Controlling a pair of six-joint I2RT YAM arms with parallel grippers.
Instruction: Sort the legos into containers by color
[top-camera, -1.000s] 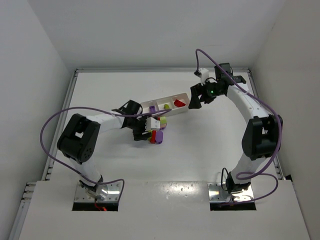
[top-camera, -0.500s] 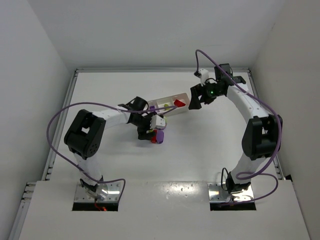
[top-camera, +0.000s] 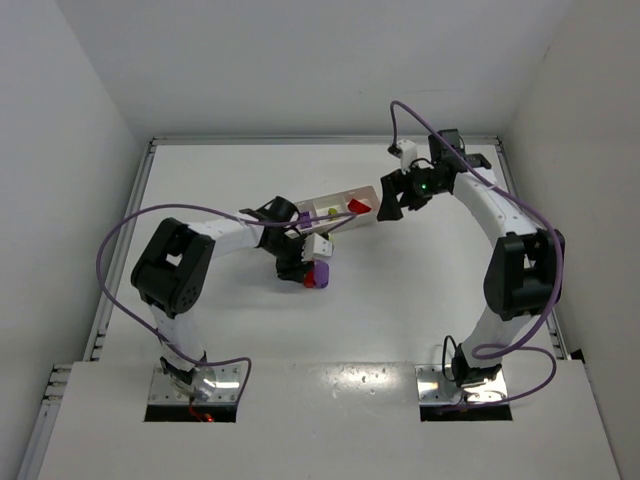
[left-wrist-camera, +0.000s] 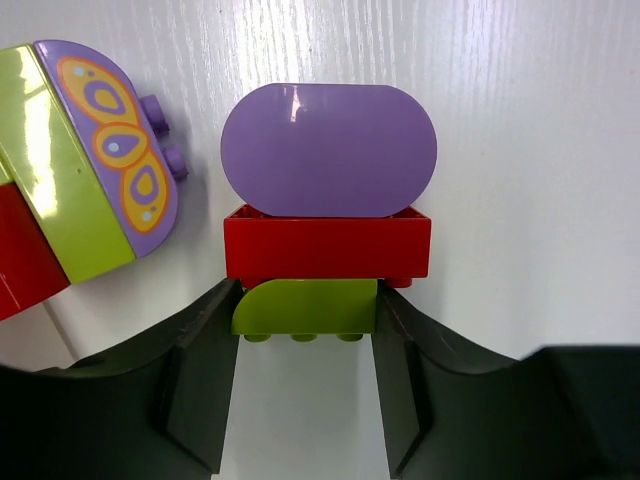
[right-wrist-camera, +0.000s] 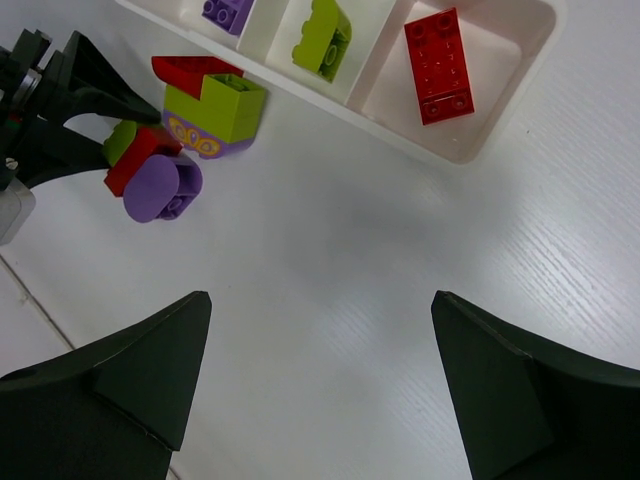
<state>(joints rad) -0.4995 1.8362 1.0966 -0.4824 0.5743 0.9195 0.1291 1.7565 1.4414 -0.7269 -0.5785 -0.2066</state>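
Note:
My left gripper (left-wrist-camera: 305, 300) is down at the table and shut on a yellow-green brick (left-wrist-camera: 308, 306). That brick is joined to a red brick (left-wrist-camera: 327, 243) and a rounded purple brick (left-wrist-camera: 328, 150). A second clump, yellow-green and purple with a butterfly print (left-wrist-camera: 100, 170), lies just to the left. In the top view my left gripper (top-camera: 297, 262) is beside these legos (top-camera: 318, 276), below the white tray (top-camera: 340, 199). The tray (right-wrist-camera: 492, 48) holds a purple brick (right-wrist-camera: 228, 10), a yellow-green brick (right-wrist-camera: 322, 38) and a red brick (right-wrist-camera: 438, 65), one per compartment. My right gripper (right-wrist-camera: 321, 295) is open and empty above bare table near the tray's red end.
The two clumps (right-wrist-camera: 160, 165) lie close to the tray's near wall, with my left gripper (right-wrist-camera: 60, 100) against them. White walls enclose the table on three sides. Purple cables loop from both arms.
My left gripper has moved right onto the clump and its jaws now sit on the yellow-green brick. The right arm has not moved.

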